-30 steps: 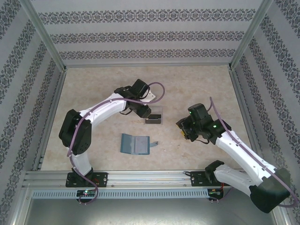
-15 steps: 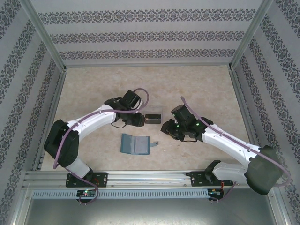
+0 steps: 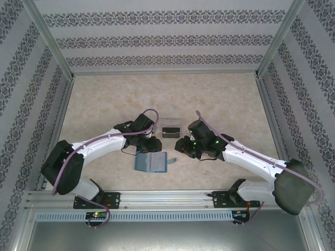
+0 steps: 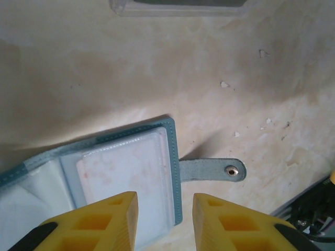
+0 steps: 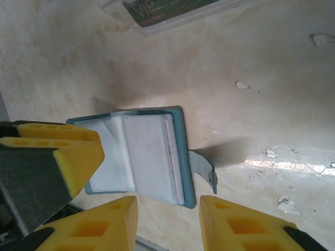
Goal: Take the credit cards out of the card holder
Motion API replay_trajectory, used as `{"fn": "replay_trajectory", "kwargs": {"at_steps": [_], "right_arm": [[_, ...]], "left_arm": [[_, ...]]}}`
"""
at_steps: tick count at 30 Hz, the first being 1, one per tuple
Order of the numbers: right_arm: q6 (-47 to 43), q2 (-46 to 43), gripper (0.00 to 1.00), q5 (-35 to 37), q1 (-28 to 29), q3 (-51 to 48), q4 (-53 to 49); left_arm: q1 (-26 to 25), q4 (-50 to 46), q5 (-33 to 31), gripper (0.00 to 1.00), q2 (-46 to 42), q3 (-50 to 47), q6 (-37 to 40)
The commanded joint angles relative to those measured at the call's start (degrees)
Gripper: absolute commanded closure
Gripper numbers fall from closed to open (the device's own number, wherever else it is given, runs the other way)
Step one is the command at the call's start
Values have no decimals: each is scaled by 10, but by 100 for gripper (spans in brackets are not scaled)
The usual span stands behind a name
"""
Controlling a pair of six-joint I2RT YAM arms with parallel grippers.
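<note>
Directly under my left gripper, jaws parted and empty, the card holder lies open at the front of the table, long axis sideways, my parted right gripper beside its strap.

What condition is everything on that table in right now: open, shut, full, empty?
card holder: lying open flat on the table
snap strap: unfastened, sticking out to the side
pale card: tucked in a clear pocket of the holder
clear box: on the table, a card inside
dark card: lying in the clear box
left gripper: open, empty, above the holder's edge
right gripper: open, empty
</note>
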Motion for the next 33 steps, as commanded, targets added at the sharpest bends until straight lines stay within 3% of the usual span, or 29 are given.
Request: {"fn": "replay_trajectory", "kwargs": {"at_steps": [1, 14, 33], "right_arm": [[-13, 18, 62, -16, 12, 11, 12], [-30, 94, 63, -25, 36, 48, 38], [-23, 102, 74, -20, 37, 35, 47]], "left_arm": [[-12, 26, 2, 65, -26, -25, -34], [-48, 82, 2, 65, 10, -52, -71], [-77, 137, 15, 66, 74, -50, -99]]}}
